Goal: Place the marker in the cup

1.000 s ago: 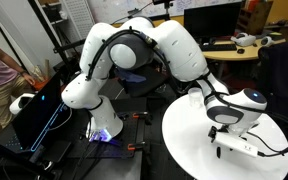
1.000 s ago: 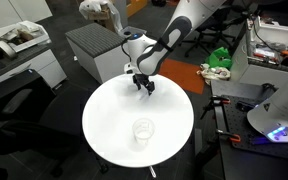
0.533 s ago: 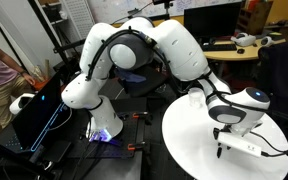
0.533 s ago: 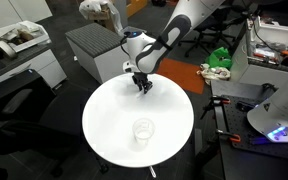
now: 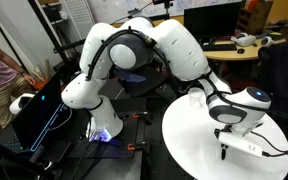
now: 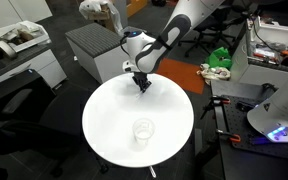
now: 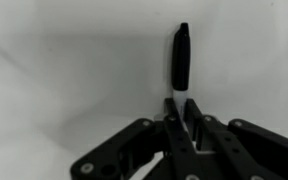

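**Gripper pinches marker above the white table**

In the wrist view, the gripper (image 7: 181,108) at bottom centre has its fingers pressed together on one end of the dark marker (image 7: 182,55), which points up the frame. In an exterior view, the cup (image 6: 142,131) stands upright at lower centre on the table (image 6: 102,118), well apart from the gripper at the far rim.

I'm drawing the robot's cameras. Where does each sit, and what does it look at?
An exterior view: beside the table at arm height, facing the white arm.
An exterior view: high across the table, looking down at the cup, arm and tool.
Wrist view: on the wrist, looking past the tool, shut on the marker.
Both exterior views share the arm, tool and table.
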Action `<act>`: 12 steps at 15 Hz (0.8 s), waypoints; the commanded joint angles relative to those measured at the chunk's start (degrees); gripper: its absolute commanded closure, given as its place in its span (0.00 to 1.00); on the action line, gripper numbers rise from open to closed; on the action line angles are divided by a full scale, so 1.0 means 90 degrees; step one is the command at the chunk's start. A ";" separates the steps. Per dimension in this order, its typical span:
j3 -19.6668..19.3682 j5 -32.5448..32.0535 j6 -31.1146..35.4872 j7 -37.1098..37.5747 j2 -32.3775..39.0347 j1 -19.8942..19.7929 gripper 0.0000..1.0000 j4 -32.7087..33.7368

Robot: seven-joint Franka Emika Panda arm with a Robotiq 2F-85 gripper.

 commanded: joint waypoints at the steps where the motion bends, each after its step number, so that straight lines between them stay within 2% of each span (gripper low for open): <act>1: 0.0029 0.0118 -0.0012 0.0204 -0.0160 0.0007 0.97 -0.0131; 7: 0.0011 0.0073 0.0073 0.0889 -0.1070 0.0174 0.97 -0.0860; 12: -0.0138 -0.0204 0.0036 0.1510 -0.1892 0.0537 0.97 -0.1348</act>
